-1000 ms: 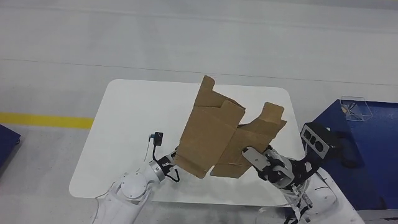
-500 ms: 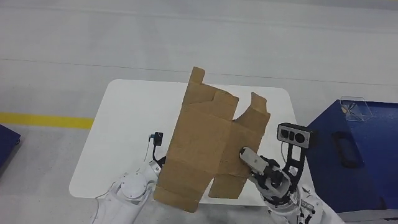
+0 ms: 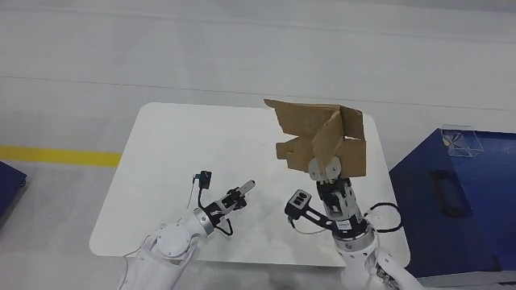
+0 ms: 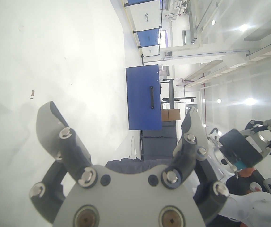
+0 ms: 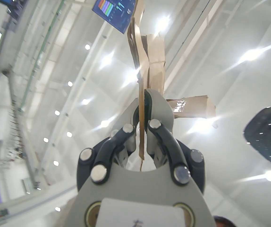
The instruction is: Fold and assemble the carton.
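Brown cardboard carton [image 3: 322, 133] is held up above the white table [image 3: 177, 161], its edge pinched by the right gripper [image 3: 322, 167]; the left gripper [image 3: 246, 185] is spread, holding nothing.

Plain brown for the carton [image 3: 322, 138], unmarked white for the tabletop [image 3: 185, 161], deep blue for the cabinet [image 3: 451, 201] beside the tabletop. Silver-grey with black links for the left pincer [image 4: 120, 109] and the right pincer [image 5: 143, 96].

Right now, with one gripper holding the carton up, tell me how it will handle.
Probably light: the right gripper alone holds the carton up by one thin edge. Likely floppy: its flaps splay at different angles, so they may swing at creases. A push could pivot it in that narrow pinch.
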You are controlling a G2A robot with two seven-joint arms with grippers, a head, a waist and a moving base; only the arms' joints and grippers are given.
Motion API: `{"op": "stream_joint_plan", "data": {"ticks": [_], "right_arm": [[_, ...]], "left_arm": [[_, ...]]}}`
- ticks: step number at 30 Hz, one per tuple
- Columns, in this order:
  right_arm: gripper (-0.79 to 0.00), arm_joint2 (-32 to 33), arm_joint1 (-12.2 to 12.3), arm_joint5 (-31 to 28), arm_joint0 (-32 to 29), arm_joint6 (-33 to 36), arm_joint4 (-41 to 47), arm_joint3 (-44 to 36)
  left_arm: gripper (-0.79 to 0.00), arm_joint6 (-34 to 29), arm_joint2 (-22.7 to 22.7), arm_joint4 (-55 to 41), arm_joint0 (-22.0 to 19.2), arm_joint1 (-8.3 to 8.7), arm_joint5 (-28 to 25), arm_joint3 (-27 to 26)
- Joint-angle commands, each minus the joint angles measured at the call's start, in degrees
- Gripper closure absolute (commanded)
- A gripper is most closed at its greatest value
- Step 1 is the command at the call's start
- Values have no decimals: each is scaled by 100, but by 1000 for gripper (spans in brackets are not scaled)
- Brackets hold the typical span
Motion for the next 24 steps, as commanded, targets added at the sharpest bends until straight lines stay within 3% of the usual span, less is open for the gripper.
{"op": "stream_joint_plan", "data": {"ticks": [1,4,7,13,18,24], "right_arm": [[0,-57,-33,41,17,-16,-26,29],[0,26,-70,-116,51,116,-434,30],[0,336,-70,-729,50,513,-1820,-2],[0,1325,4,-2608,24,1274,-5625,301],[0,1772,44,-4068,-117,1469,-8651,998],[0,1630,22,-3926,-239,1540,-9412,1513]], "left_arm": [[-785,0,0,0,0,0,0,0],[-785,0,0,0,0,0,0,0],[-785,0,0,0,0,0,0,0],[-785,0,0,0,0,0,0,0],[-785,46,-322,13,22,67,-65,-387],[-785,-1079,-1053,-1079,156,225,-51,-1123]]}}
